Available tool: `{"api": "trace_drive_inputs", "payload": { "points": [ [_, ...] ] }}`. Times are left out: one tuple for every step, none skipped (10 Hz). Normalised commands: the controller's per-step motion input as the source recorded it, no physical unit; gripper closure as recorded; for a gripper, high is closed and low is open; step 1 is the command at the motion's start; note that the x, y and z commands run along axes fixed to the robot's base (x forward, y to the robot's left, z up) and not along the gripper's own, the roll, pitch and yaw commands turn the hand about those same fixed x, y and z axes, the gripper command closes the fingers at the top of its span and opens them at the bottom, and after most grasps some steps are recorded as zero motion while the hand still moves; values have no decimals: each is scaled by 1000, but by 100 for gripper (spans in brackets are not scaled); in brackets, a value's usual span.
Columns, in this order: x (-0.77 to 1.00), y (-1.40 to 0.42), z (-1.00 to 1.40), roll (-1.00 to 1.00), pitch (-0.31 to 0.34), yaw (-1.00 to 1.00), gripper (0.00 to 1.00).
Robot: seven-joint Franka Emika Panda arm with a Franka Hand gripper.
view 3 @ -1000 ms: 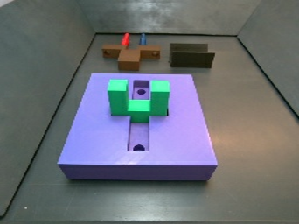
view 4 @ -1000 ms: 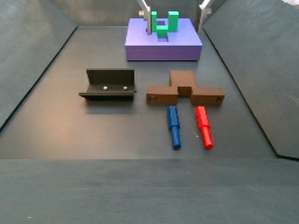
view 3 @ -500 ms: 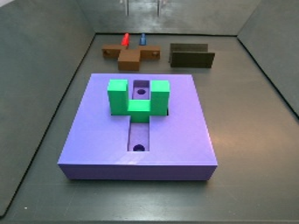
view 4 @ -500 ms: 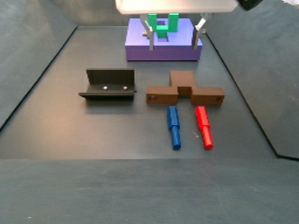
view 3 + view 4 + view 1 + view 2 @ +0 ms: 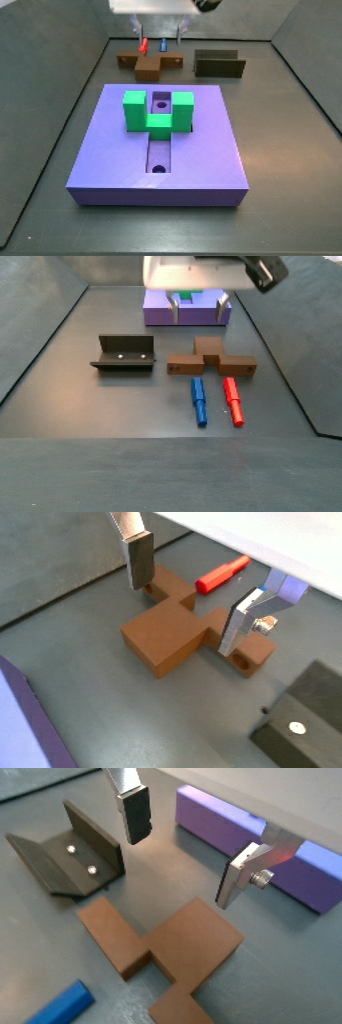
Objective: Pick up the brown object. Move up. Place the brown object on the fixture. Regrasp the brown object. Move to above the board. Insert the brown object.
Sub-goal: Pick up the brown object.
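Note:
The brown object (image 5: 150,64) lies flat on the floor at the far end, beside the fixture (image 5: 219,64). My gripper (image 5: 158,47) hangs open above it, with nothing between the fingers. In both wrist views the silver fingers (image 5: 138,557) straddle the air over the brown object (image 5: 174,630), one to each side and clear of it. The gripper (image 5: 198,312) sits above the brown object (image 5: 211,359). The purple board (image 5: 201,160) carries a green U-shaped block (image 5: 158,110).
A red peg (image 5: 234,399) and a blue peg (image 5: 198,399) lie side by side just beyond the brown object. The fixture (image 5: 67,853) stands close beside it. Grey walls close in the floor on both sides.
The gripper has come down from above into both side views and now hangs lower, over the brown object. The pieces have not moved.

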Motion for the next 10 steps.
{"api": "trace_drive_inputs", "payload": {
  "points": [
    [-143, -31, -466, -204, -49, 0, 0],
    [-154, -46, -434, -209, -54, 0, 0],
    [-137, -94, -391, -221, -66, 0, 0],
    [-97, -174, -363, -171, -47, 0, 0],
    [-106, -131, -363, -149, -46, 0, 0],
    [-89, -140, -306, -151, -41, 0, 0],
    [-89, -111, -269, -137, -44, 0, 0],
    [-97, -60, -189, -83, -36, 0, 0],
    [-111, -14, -143, -53, -29, -9, 0],
    [-134, 0, -111, -29, -23, -20, 0]
  ]
}}
